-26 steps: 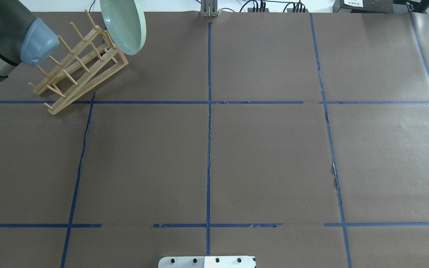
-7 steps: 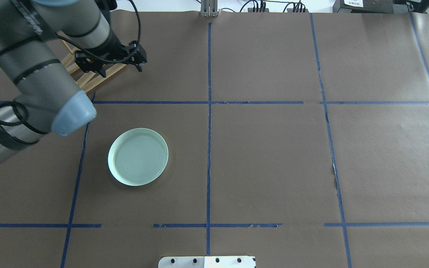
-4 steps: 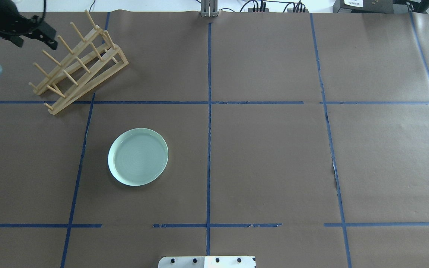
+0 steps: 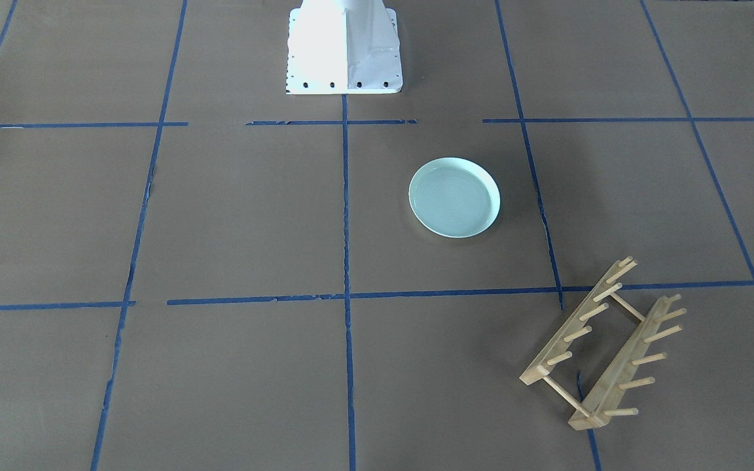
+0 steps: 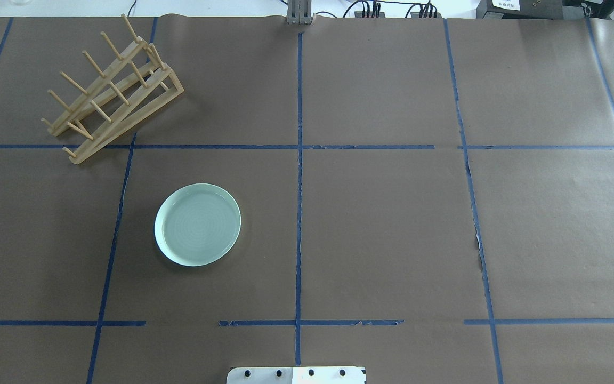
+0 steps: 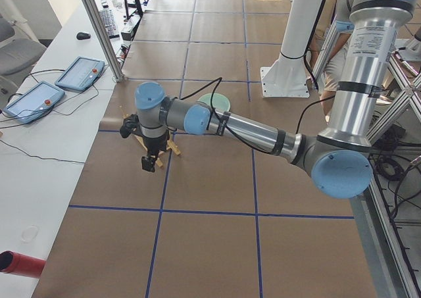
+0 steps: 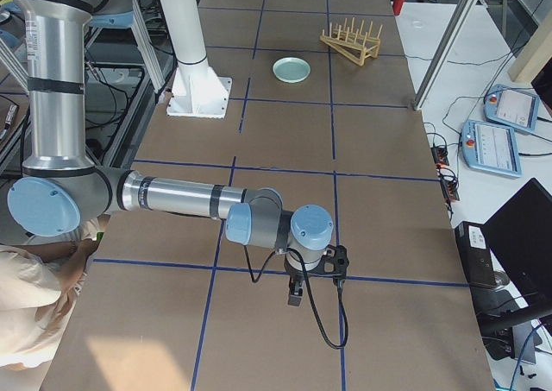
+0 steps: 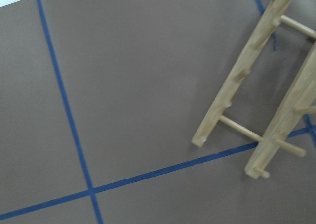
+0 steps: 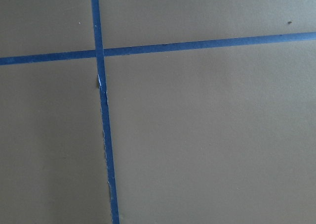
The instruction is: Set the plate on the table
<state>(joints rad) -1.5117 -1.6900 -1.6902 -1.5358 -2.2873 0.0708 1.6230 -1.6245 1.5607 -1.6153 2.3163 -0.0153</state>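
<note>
Placement looks finished to us: the round pale mint-green plate (image 5: 198, 224) lies flat on the brown paper-covered table (image 5: 392, 224), well apart from the left gripper (image 6: 150, 161), with nothing touching it. We cannot tell how wide either tool stands open; the right gripper (image 7: 295, 294) hangs far off at the other end. The wooden peg rack (image 5: 112, 88) sits just beside the left tool, so we'd withdraw upward, clear of its pegs. Bare paper surrounds the plate.
</note>
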